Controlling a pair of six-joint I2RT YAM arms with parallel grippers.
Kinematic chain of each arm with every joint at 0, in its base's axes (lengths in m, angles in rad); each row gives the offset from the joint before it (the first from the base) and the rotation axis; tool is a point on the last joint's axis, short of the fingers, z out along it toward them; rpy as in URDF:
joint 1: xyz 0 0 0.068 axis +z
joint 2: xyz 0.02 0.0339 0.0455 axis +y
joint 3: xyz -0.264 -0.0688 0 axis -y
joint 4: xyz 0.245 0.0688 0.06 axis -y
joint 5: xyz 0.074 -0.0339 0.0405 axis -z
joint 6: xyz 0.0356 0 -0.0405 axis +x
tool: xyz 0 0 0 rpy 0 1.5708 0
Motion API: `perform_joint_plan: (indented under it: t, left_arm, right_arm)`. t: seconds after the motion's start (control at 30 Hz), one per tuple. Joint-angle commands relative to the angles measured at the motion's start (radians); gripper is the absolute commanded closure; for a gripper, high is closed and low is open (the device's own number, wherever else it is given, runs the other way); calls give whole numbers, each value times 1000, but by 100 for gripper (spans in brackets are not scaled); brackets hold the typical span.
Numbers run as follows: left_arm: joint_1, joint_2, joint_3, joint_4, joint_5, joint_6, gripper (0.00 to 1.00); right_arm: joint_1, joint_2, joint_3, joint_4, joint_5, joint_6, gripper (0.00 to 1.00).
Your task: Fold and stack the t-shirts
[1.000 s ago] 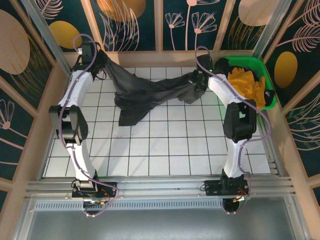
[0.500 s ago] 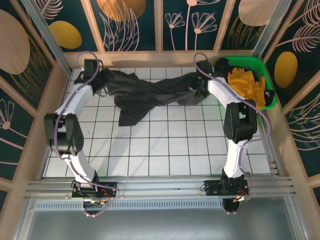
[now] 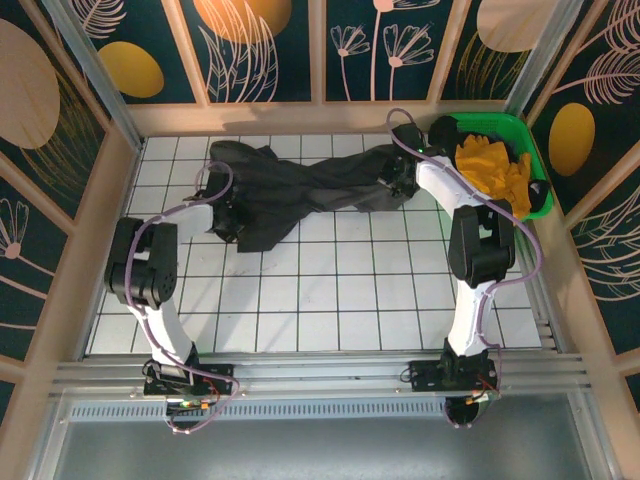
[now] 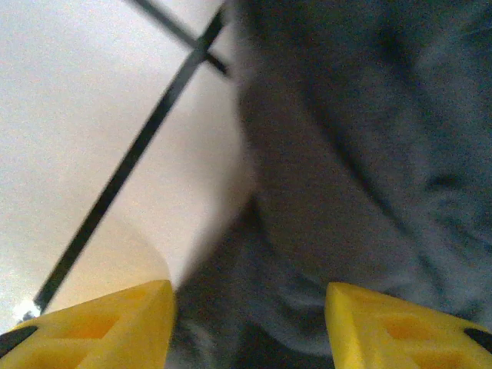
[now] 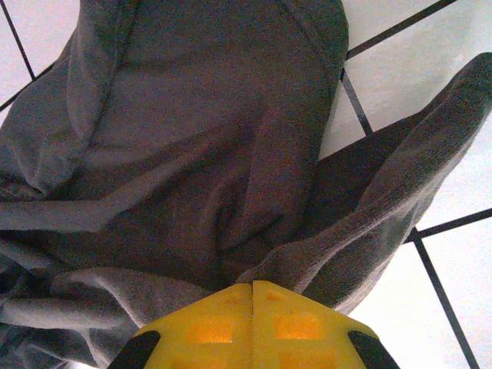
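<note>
Left end effector (image 4: 250, 323), fingers apart, sits low toward the worktop's (image 3: 350, 290) left edge; right end effector (image 5: 252, 304) pinches the charcoal t-shirt (image 5: 192, 138).

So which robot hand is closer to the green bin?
Right. The right gripper is just beside the green bin, pinching one end of the dark t-shirt. The left gripper is far off at the shirt's other end, open.

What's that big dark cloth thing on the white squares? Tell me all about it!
It is a dark grey t-shirt, soft and wrinkly, lying crumpled in a long bunch across the far side of the white tiled table. One flap reaches toward the near side. The right gripper is shut, pinching its right end. The left gripper hangs open at its left end, not holding it.
</note>
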Motion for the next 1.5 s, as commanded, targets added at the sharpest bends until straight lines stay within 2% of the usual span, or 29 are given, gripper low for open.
perform_joint_plan:
  t: [0.0, 0.07, 0.13, 0.2, 0.3, 0.33, 0.57, 0.73, 0.93, 1.03, 1.07, 1.2, 1.33, 1.47]
  left_arm:
    - [-13, 19, 12, -27, -2, -2, 45]
    - [-21, 43, 16, -8, 23, -2, 47]
    - [-36, 74, 28, 4, 46, -2, 56]
    - [-49, 98, 34, 8, 67, -14, 69]
    - [-51, 74, 5, 12, 65, -39, 97]
    - [-51, 45, -5, 3, 47, -44, 100]
    - [-51, -268, 9, -114, -105, -142, 100]
    - [-51, -428, 51, -217, -216, -179, 100]
    - [-51, -598, -24, -368, -240, -262, 100]
    - [-51, -719, -108, -464, -358, -310, 100]
    - [-51, -751, -123, -487, -404, -321, 100]
    - [-51, -775, -183, -519, -503, -322, 100]
    - [-51, -730, -183, -487, -509, -302, 100]
    - [-51, -700, -172, -472, -515, -289, 100]
  right_arm:
    - [-4, -50, -12, -25, -23, -18, 100]
    - [-4, -48, -14, -24, -26, -18, 100]
    - [-4, -48, -19, -25, -27, -20, 100]
    - [-4, -50, -23, -24, -23, -22, 100]
    - [-6, -57, -25, -27, -17, -23, 100]
    - [-5, -60, -22, -29, -13, -25, 100]
    - [2, -119, 10, -62, 15, -37, 100]
    - [34, -184, 14, -109, 38, -50, 100]
    - [108, -296, -153, -149, 69, -82, 100]
    - [160, -332, -265, -148, 56, -120, 100]
    - [174, -335, -292, -140, 12, -139, 100]
    - [217, -309, -326, -143, -152, -171, 100]
    - [248, -250, -306, -215, -253, -161, 100]
    - [255, -234, -310, -228, -298, -160, 94]
